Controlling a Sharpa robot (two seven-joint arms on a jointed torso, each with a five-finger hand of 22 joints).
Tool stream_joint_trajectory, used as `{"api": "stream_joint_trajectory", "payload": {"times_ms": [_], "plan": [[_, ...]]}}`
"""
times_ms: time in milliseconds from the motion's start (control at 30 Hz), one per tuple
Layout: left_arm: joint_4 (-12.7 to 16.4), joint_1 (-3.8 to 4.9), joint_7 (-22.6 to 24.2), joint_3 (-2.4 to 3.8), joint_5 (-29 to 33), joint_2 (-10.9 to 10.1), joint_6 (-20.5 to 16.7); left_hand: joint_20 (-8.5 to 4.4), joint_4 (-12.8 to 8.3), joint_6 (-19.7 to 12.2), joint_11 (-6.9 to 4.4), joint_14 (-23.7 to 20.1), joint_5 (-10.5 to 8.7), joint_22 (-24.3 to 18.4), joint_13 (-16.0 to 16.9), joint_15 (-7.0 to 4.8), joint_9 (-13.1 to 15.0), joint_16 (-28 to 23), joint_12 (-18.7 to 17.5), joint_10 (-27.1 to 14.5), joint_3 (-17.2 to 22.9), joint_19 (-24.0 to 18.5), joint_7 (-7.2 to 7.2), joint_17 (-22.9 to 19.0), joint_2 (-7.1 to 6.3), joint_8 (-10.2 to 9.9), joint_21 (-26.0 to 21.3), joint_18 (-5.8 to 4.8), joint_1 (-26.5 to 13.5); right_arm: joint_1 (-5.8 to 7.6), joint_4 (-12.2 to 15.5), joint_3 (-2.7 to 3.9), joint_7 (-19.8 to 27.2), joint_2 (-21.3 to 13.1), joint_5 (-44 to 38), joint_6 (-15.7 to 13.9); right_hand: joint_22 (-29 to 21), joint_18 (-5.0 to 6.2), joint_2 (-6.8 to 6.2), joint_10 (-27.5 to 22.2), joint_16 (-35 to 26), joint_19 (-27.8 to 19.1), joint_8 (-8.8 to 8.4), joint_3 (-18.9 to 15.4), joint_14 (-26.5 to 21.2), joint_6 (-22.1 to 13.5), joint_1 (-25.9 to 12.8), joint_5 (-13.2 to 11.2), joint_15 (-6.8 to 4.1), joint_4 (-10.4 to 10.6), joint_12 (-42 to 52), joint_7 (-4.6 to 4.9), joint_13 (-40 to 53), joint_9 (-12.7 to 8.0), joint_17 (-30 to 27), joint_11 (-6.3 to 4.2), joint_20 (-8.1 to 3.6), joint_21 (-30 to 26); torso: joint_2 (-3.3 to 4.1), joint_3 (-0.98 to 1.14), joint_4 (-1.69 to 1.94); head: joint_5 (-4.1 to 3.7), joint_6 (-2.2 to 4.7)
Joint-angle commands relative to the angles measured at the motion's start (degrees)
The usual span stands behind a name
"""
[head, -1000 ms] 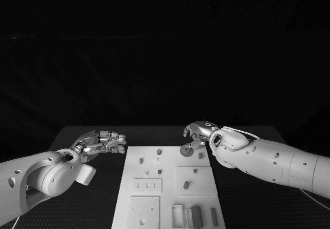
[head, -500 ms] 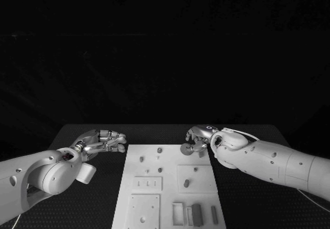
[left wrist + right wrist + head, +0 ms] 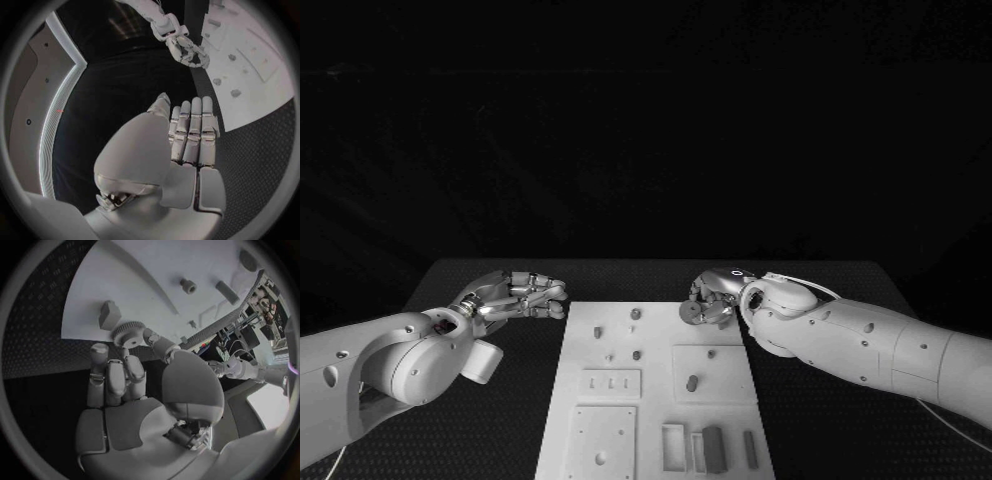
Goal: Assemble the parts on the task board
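The white task board lies in the middle of the table. My right hand hovers over its far right corner and reaches for a small toothed gear with thumb and fingers. In the right wrist view the gear rests on the board, close to a short block-shaped part. My left hand hovers off the board's far left corner, fingers loosely bent side by side, holding nothing. Small pegs stand on the board.
More pegs and upright bars occupy the board's middle and near end, with recessed plates on its left half. Black table flanks the board on both sides.
My right hand has dipped slightly toward the board's far right corner, with the gear not yet pinched. The left hand has stayed put.
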Motion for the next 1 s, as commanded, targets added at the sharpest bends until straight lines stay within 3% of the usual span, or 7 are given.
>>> {"api": "stream_joint_trajectory", "payload": {"times_ms": [33,233,267,500,800,1000], "plan": [[0.0,0.01,0.2,0.03,-0.2,0.1,1.0,-0.06,0.1,-0.3,0.37,0.1,-0.08,-0.1,0.0,0.27,0.0,-0.3,-0.3,-0.2,-0.4,-0.2,0.10,0.1,-0.03,-0.3,-0.3,0.71,-0.4,-0.15,-0.6,-0.01,0.8,0.3,0.1,1.1,1.0,2.24,1.30,-0.1,0.1,0.0,0.04,-0.2,-0.5,0.1,0.1,0.0,0.05,0.3,0.1,-0.05,0.1,0.1,0.1,0.13,-0.03,-0.2,-0.04,-0.02,0.06,0.02,-0.11],[-0.1,0.01,0.1,0.03,-0.2,0.1,1.1,-0.06,0.1,-0.3,0.38,0.1,-0.08,-0.1,-0.1,0.27,0.0,-0.3,-0.4,-0.2,-0.4,-0.2,0.12,0.1,-0.02,-0.3,-0.3,0.72,-0.4,-0.34,-1.5,-0.03,1.0,0.9,0.2,1.2,1.0,2.24,1.30,-0.1,0.1,0.0,0.04,-0.2,-0.5,0.1,0.1,0.0,0.05,0.3,0.1,-0.05,0.1,0.1,0.1,0.13,-0.03,-0.2,-0.01,0.00,-0.01,0.16,-0.15],[-0.1,0.01,0.1,0.03,-0.2,0.2,1.1,-0.06,0.1,-0.3,0.38,0.1,-0.08,-0.1,-0.1,0.27,0.0,-0.3,-0.4,-0.2,-0.4,-0.2,0.12,0.1,-0.02,-0.3,-0.3,0.72,-0.4,-0.39,-1.5,-0.04,1.0,1.0,0.2,1.4,1.0,2.24,2.45,-0.1,0.1,0.0,0.16,0.0,-0.5,0.3,0.1,0.0,0.03,0.5,0.2,-0.08,0.2,0.1,0.1,0.09,-0.04,-0.2,-0.01,-0.01,-0.02,0.18,-0.15],[-0.1,0.01,0.0,0.03,-0.2,0.1,1.1,-0.06,0.1,-0.4,0.38,0.1,-0.08,-0.1,-0.1,0.27,0.0,-0.4,-0.4,-0.2,-0.4,-0.2,0.13,0.1,0.00,-0.3,-0.3,0.72,-0.4,-0.62,-1.9,-0.10,0.7,1.1,-0.6,1.5,1.2,2.24,4.57,-0.1,0.3,-0.4,0.60,-1.3,-0.6,1.0,0.3,-0.1,-0.20,-1.4,0.4,-0.34,0.5,0.4,0.3,-0.15,-0.01,0.0,-0.03,0.01,-0.03,0.18,-0.31],[-0.2,0.01,-0.1,0.03,-0.2,0.1,1.1,-0.06,0.1,-0.3,0.38,0.1,-0.08,-0.1,-0.1,0.27,0.0,-0.4,-0.4,-0.2,-0.4,-0.2,0.14,0.1,0.01,-0.3,-0.3,0.73,-0.4,-1.16,-2.6,-0.41,-0.1,1.4,-4.2,0.8,1.1,2.24,5.28,0.0,0.5,-0.5,0.86,-1.7,-0.4,1.5,0.6,-0.1,-0.34,-3.0,0.6,-0.51,0.7,0.5,0.6,-0.31,0.00,0.2,-0.01,-0.02,-0.07,0.12,-0.45],[-0.2,0.01,-0.1,0.03,-0.2,0.0,1.0,-0.06,0.1,-0.3,0.37,0.1,-0.08,-0.1,-0.1,0.26,0.0,-0.4,-0.4,-0.2,-0.4,-0.2,0.14,0.2,0.03,-0.3,-0.4,0.74,-0.4,-1.70,-2.7,-0.47,-0.1,1.5,-4.9,0.6,1.1,2.24,4.92,0.0,0.5,-0.5,0.89,-1.9,-0.4,1.6,0.7,-0.1,-0.41,-3.7,0.4,-0.56,0.5,0.5,0.4,-0.37,0.01,0.2,-0.03,0.02,-0.06,0.07,-0.71]]}}
